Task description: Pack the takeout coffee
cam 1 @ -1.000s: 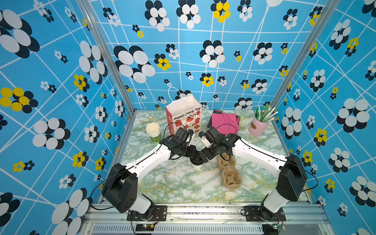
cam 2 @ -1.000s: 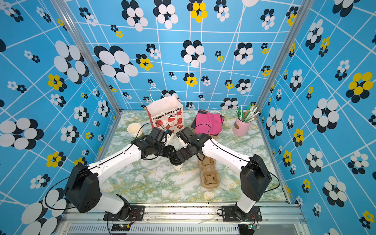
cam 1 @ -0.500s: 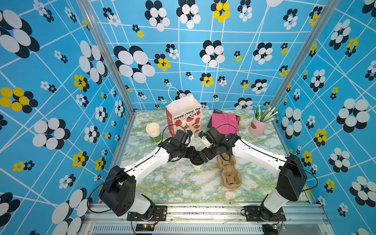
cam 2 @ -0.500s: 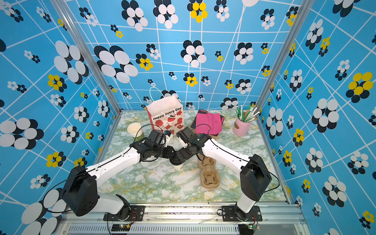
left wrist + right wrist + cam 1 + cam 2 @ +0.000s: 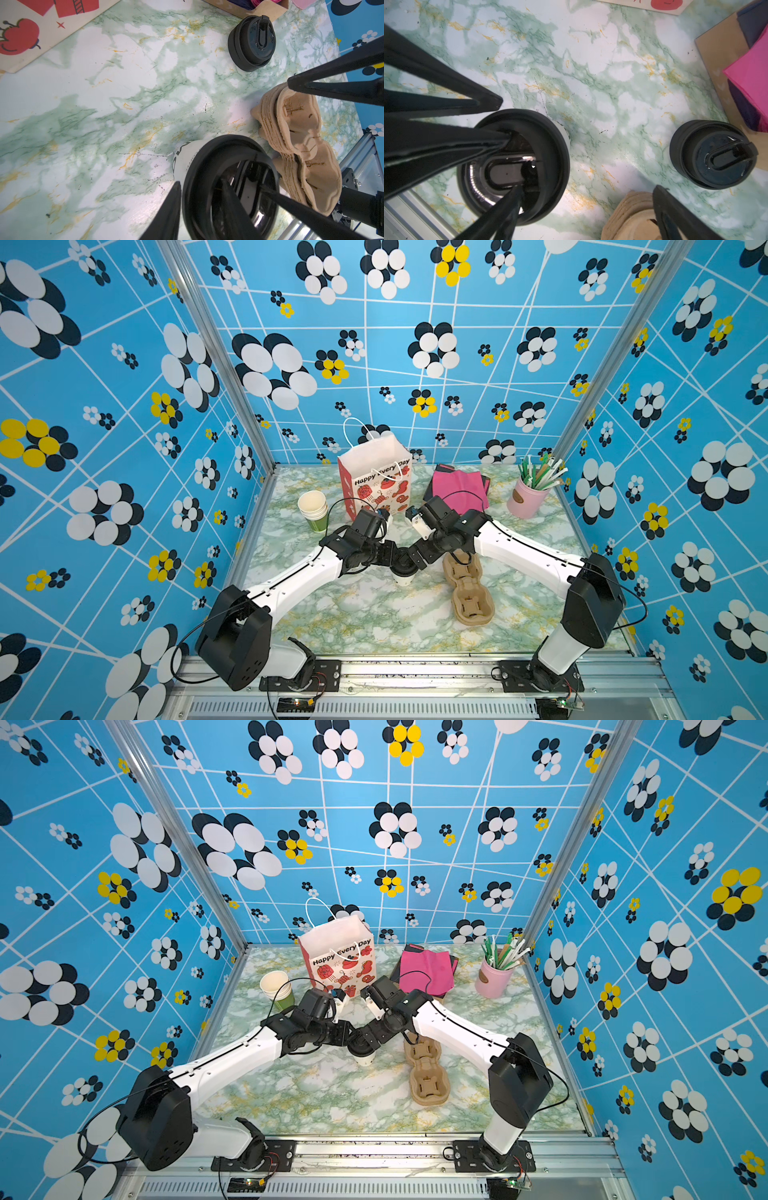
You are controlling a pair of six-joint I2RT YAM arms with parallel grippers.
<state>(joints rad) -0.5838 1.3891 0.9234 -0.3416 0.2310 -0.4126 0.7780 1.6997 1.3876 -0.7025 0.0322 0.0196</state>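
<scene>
Closing in over the last second while its arm's shoulder block dipped toward the front rail, the left end effector (image 5: 199, 182) now straddles the rim of the takeout coffee (image 5: 404, 577). One finger (image 5: 166, 216) sits against the outside of the black sip lid (image 5: 550, 141) and its partner is down in the lid's recess, a pinch that looks firm, judging by how both sit against the rim. Cup, bag and right arm have not shifted. Such a hold from above would leave the white paper wall uncrushed and let the cup go straight down into a tall bag.

Facing it, the right end effector (image 5: 587, 187) is spread wide and grips nothing. One finger (image 5: 500, 214) reaches over the lid, probably to steady it or press it home, though contact cannot be made out. Its other finger hangs above the stack of pulp cup carriers (image 5: 469, 593) just beside the cup.

Upright on the marbled worktop (image 5: 365, 622), between the two arms, the coffee is not yet lifted. Behind it the gift bag (image 5: 376, 485) stands with its mouth open, ready to receive it. Off to the sides, apart from the action, sit spare paper cups (image 5: 312, 510), a stack of loose black lids (image 5: 251, 43), pink napkins (image 5: 457, 485) and a pink pot of straws (image 5: 528, 497)
</scene>
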